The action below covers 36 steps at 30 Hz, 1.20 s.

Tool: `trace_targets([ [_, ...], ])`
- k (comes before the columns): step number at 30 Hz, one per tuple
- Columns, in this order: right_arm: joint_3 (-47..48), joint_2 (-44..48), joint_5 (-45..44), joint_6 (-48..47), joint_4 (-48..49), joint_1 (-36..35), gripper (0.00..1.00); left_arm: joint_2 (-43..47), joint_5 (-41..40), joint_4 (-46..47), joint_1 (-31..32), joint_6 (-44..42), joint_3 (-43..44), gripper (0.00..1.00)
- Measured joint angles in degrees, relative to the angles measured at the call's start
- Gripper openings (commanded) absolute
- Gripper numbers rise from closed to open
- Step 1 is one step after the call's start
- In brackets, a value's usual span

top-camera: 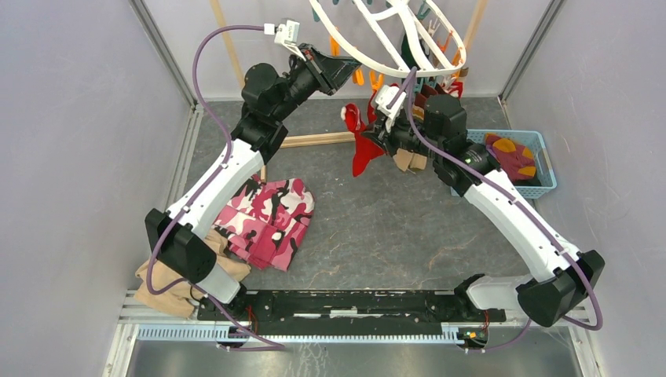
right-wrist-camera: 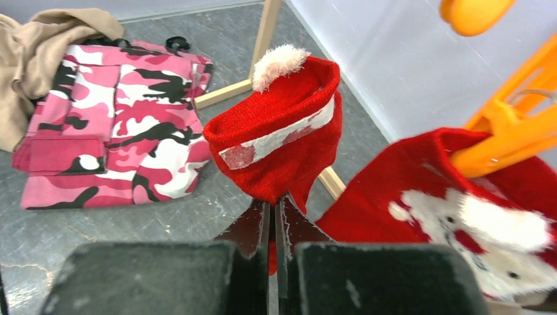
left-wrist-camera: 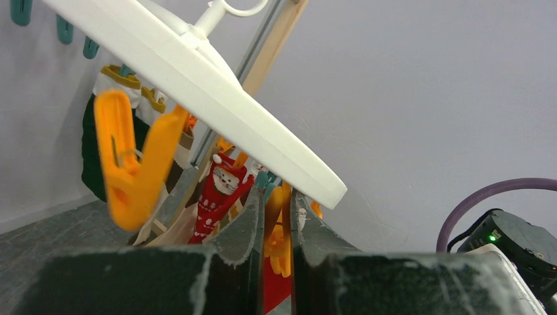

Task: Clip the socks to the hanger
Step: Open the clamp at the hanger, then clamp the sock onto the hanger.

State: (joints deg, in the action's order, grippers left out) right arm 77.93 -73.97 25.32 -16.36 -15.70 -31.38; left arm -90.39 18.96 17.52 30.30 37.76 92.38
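Observation:
The white hanger [top-camera: 369, 49] hangs at the back, orange clips dangling under it. My left gripper [top-camera: 339, 69] is up under its rim [left-wrist-camera: 217, 98], shut on an orange clip [left-wrist-camera: 281, 244] pinched between the fingers. My right gripper [right-wrist-camera: 274, 209] is shut on the side of a red sock [right-wrist-camera: 282, 131] with a white pom-pom, held up just below the hanger [top-camera: 363, 149]. Right of it, a red Santa sock [right-wrist-camera: 460, 197] hangs from an orange clip [right-wrist-camera: 509, 134]. The red sock with a face in the left wrist view is another one.
A pink camouflage cloth [top-camera: 267, 216] and a tan cloth [top-camera: 169, 283] lie on the floor at the left. A blue basket [top-camera: 547, 161] at the right holds maroon and yellow socks [top-camera: 510, 157]. A wooden rack bar [top-camera: 314, 140] lies behind. Another orange clip [left-wrist-camera: 128, 170] hangs close to the left fingers.

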Motion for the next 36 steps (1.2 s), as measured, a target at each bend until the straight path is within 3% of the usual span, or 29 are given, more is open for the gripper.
trace_targets([
  [6,2.91,-2.03,-3.37,0.48,-3.10,0.00,0.00,0.42,-3.43,-0.37,0.61,-0.13,-0.66,0.02],
  [24,7.34,-5.40,-8.55,17.64,-0.96,-0.07,0.00,1.51,-7.04,-0.72,1.38,-0.11,-1.90,0.02],
  [36,8.96,-6.91,-10.64,23.15,0.26,-0.11,0.00,1.53,-8.17,-0.72,1.73,-0.11,-1.92,0.02],
])
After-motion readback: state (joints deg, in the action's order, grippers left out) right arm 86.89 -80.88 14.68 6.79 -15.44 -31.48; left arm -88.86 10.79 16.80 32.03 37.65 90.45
